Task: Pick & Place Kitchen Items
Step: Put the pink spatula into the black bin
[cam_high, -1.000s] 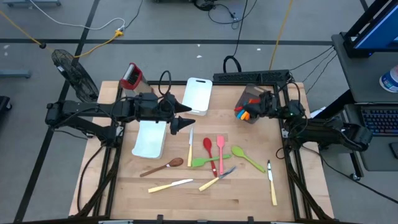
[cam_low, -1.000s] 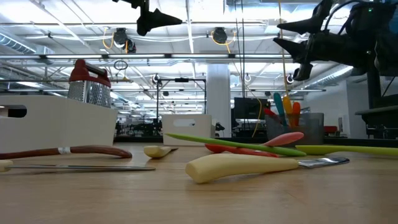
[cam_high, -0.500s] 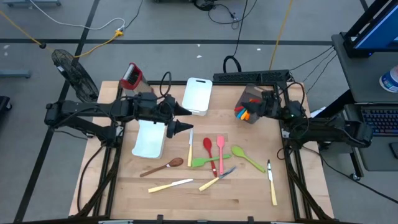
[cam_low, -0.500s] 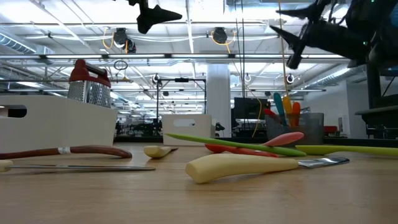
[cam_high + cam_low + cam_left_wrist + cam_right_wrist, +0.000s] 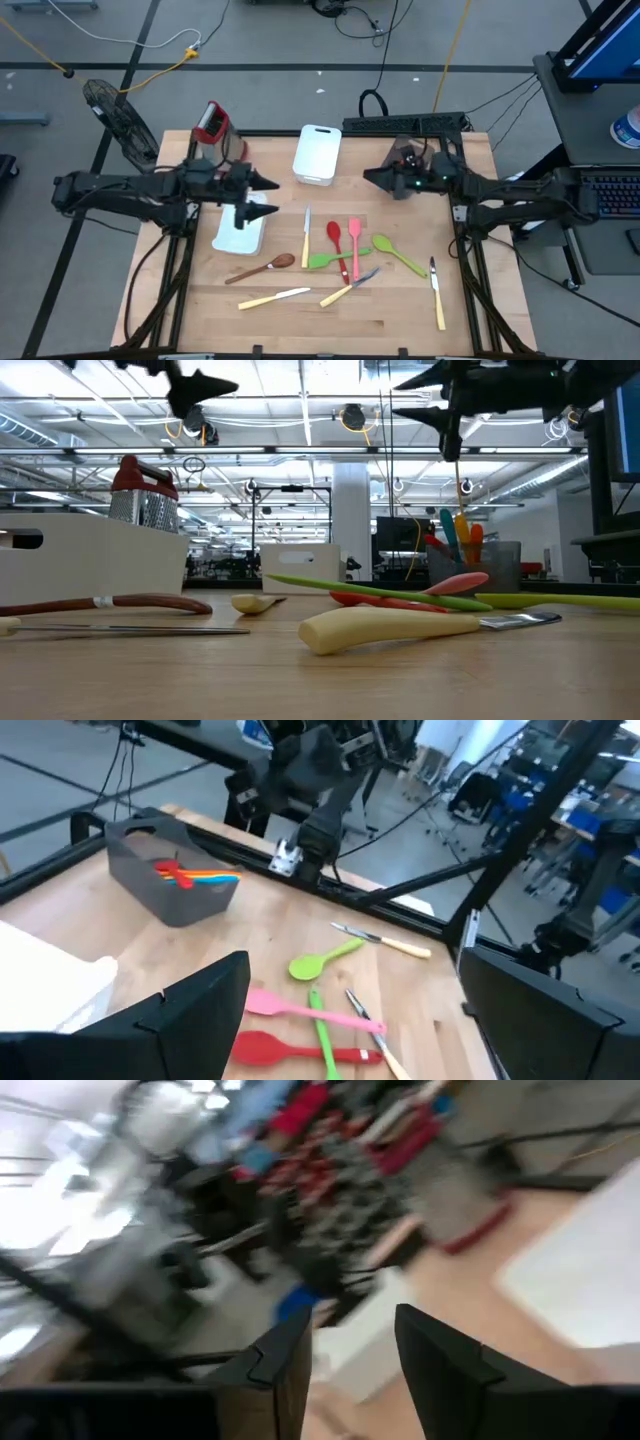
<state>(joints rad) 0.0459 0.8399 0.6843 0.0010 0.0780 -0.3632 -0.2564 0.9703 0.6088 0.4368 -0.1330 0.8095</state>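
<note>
Several utensils lie flat on the wooden table: a red spoon (image 5: 333, 236), a pink spatula (image 5: 354, 236), a green spoon (image 5: 396, 251), a green spatula (image 5: 325, 260), a wooden spoon (image 5: 266, 267) and cream-handled knives (image 5: 273, 297) (image 5: 437, 292). My left gripper (image 5: 270, 197) is open and empty, high above a white tub (image 5: 238, 232). My right gripper (image 5: 368, 175) is open and empty, high up just left of the grey holder (image 5: 175, 885), which holds orange, red and blue utensils. In the low view both grippers (image 5: 205, 382) (image 5: 405, 400) hang well above the table.
A second white tub (image 5: 317, 153) stands at the far middle and a red-topped metal grater (image 5: 211, 122) at the far left. Black frame rails run along the table's edges. Bare wood lies along the near edge (image 5: 330, 325).
My left gripper has drawn back toward the table's left edge, from beside the utensils to above the white tub, still open. My right gripper has swung from above the holder toward the table's middle and turned to point left. No utensil has moved.
</note>
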